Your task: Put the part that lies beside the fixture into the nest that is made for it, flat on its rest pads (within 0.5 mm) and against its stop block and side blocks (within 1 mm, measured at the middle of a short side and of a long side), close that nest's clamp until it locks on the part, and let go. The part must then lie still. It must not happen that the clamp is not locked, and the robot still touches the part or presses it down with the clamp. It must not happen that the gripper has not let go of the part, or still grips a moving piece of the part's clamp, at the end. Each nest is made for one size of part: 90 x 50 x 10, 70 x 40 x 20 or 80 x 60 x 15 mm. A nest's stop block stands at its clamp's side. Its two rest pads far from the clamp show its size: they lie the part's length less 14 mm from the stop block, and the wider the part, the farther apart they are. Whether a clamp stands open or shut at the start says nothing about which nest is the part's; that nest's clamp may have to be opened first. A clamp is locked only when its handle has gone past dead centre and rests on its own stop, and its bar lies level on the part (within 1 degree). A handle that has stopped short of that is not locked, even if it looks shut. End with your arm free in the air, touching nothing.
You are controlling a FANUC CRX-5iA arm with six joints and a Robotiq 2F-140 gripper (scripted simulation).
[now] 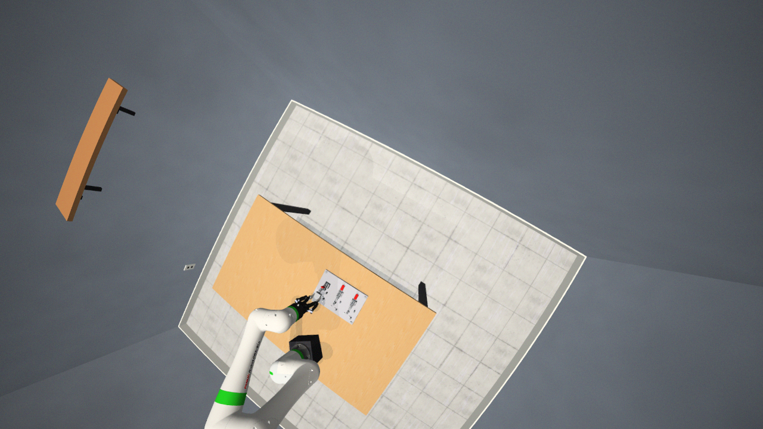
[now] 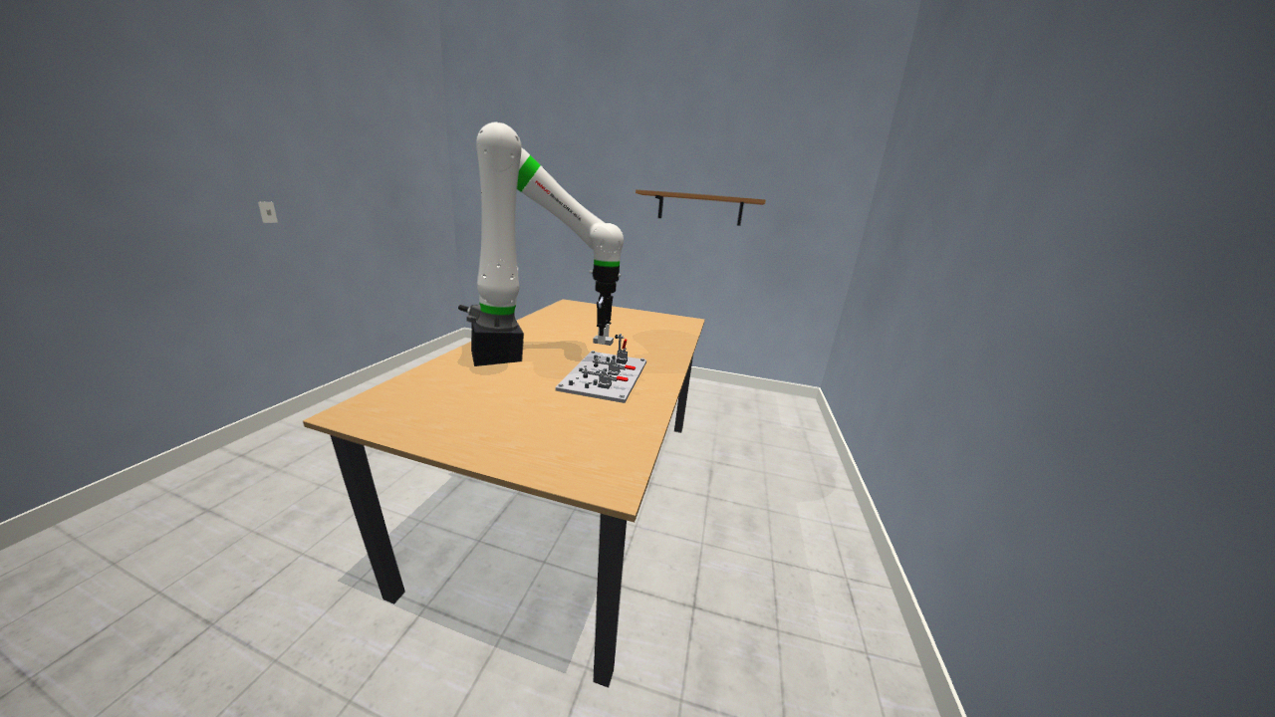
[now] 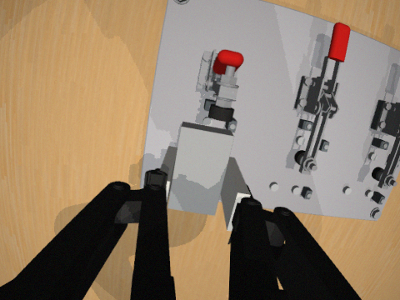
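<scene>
My gripper is shut on the grey block part, gripping its long sides. It holds the part above the leftmost nest of the grey fixture plate. The part's far end lies just short of that nest's clamp, whose red handle stands raised. The middle clamp has its red handle lying back, away from its nest. A third clamp shows at the right edge. The rest pads under the part are hidden.
The fixture lies on a wooden table. The robot's black base stands on the table beside the fixture. A wall shelf hangs far off.
</scene>
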